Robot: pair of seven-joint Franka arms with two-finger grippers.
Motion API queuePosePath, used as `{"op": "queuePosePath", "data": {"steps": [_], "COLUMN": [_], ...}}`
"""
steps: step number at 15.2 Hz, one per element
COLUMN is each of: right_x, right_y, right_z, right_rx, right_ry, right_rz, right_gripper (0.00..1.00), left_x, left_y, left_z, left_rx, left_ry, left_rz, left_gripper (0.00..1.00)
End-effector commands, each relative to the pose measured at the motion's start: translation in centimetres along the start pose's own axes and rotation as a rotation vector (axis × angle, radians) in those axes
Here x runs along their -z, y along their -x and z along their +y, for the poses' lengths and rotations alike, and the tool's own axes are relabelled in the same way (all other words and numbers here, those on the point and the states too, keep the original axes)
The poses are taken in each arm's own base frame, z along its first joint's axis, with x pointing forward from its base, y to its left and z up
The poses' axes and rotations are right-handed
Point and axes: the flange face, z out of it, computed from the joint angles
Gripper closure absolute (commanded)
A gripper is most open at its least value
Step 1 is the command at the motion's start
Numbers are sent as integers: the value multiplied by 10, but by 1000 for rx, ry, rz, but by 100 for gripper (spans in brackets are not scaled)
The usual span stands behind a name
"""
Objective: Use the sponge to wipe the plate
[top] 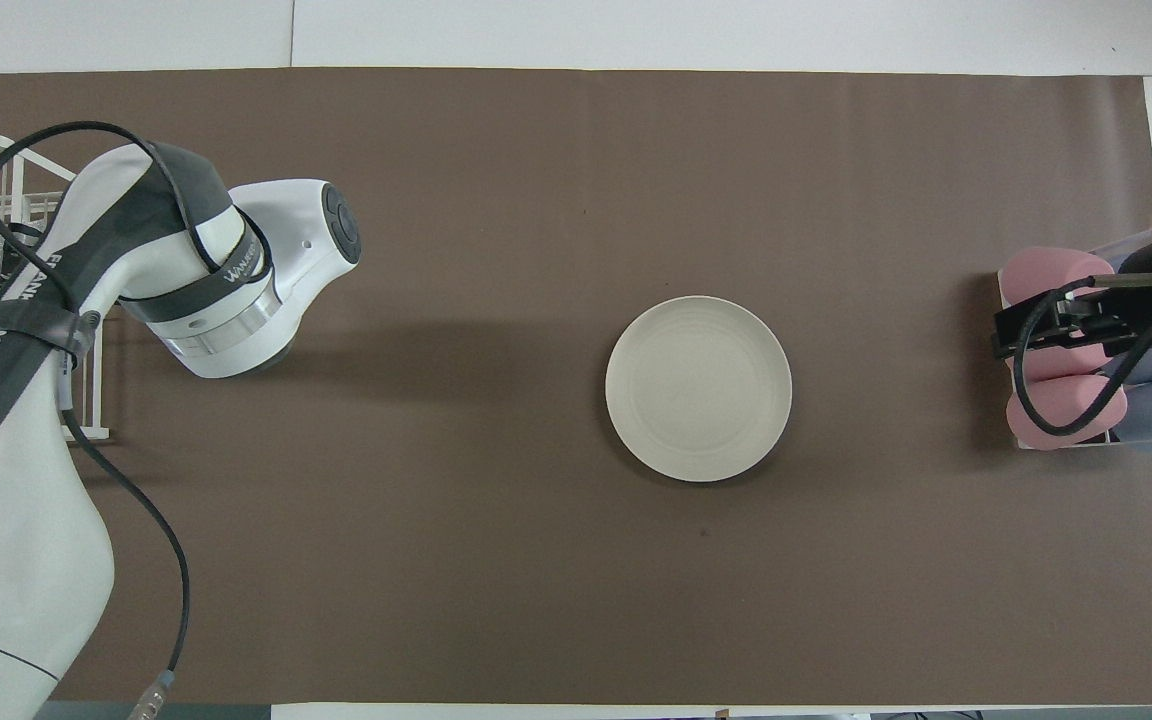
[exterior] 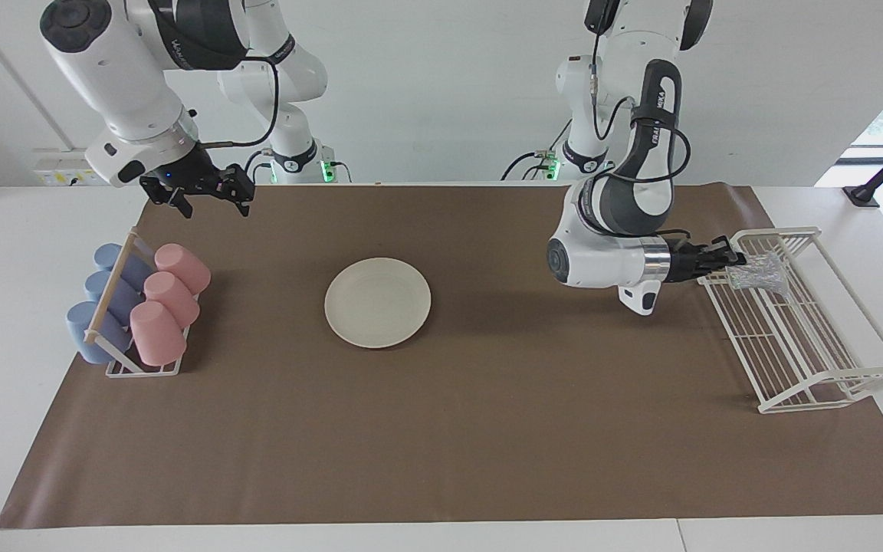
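1. Currently the bench (exterior: 441, 429) carries the plate (exterior: 377, 302) at its centre.
2. At three o'clock, the left gripper (exterior: 736, 259), jaws clamped on the sponge (exterior: 759, 273), hangs over the wire rack (exterior: 798, 337); its floppy mesh could snag there.
3. At ten o'clock, the right gripper (exterior: 208, 195) waits, jaws apart.

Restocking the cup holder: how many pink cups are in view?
3, all lying in the cup rack at the right arm's end: pink cups, beside the blue ones.
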Motion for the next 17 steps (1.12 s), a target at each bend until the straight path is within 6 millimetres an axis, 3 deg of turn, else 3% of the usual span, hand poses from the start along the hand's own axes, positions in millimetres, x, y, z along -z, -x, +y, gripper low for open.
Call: {"op": "queuePosePath", "data": {"steps": [1,3,6,8,11,17], "right_x": [3,2,5,11,16,13], "right_y": [2,4,2,0,-5,-6], "right_z": [21,32,36,45,48,48], "right_rx": [-3,-21,-7,-24,-15,-11], "right_ry": [3,0,-2,1,7,6], "right_rz": [-11,-25,-5,15,71,66], "right_gripper": [0,0,0,0,0,0], "left_x": [-17,-33,-38,-52,-56,-51], "left_y": [-14,-19,-23,-23,-26,-26], "left_z": [-4,-1,-1,0,-8,-1], "left_rx": [-6,-9,0,8,38,42], "left_ry": [32,51,81,118,178,208], "left_rz": [45,48,50,18,-5,-21], "left_gripper": [100,100,100,100,100,100]}}
